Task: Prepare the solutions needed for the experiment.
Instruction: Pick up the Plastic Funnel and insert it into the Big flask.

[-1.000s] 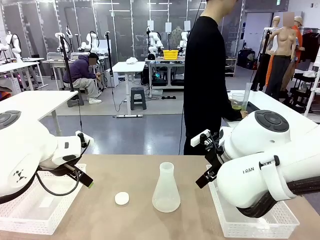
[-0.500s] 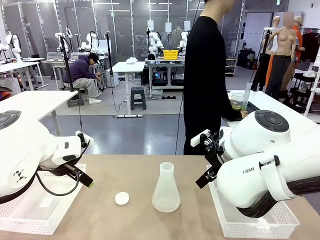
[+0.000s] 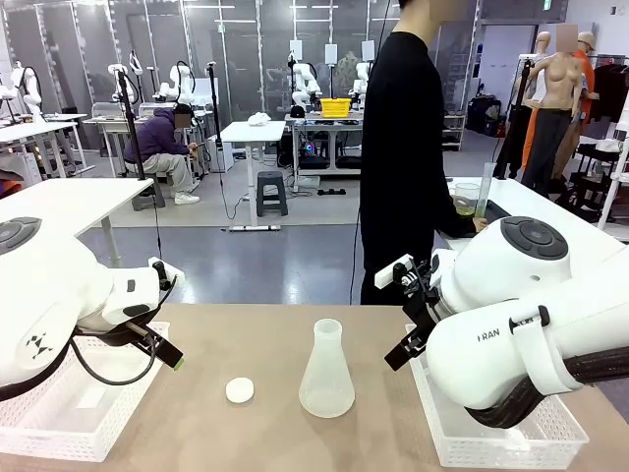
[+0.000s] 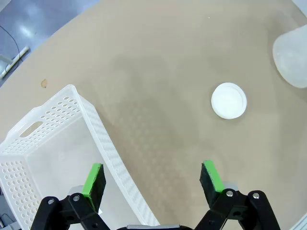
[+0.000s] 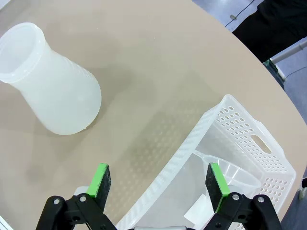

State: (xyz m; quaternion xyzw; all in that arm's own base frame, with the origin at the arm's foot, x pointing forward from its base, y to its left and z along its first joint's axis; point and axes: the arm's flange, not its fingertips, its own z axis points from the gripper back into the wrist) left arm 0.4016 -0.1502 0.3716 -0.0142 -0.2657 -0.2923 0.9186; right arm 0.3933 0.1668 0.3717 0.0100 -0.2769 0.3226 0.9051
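Observation:
A translucent conical flask [image 3: 326,370] stands empty at the table's middle, with a round white cap [image 3: 239,390] lying to its left. The solutions show as pale yellow-green liquid in a beaker [image 3: 467,202] on a side table at the far right, where a person in black [image 3: 403,157] stands with a hand beside it. My left gripper [image 3: 169,346] hovers open over the table's left; in its wrist view the left gripper [image 4: 152,176] straddles a basket's rim, with the cap [image 4: 229,100] ahead. My right gripper [image 5: 158,179] is open, with the flask [image 5: 53,91] ahead.
A white perforated basket [image 3: 39,433] sits at the table's left front. Another basket [image 3: 491,442] sits at the right front and holds a clear funnel [image 5: 230,175]. A tall measuring cylinder [image 3: 485,189] stands next to the beaker.

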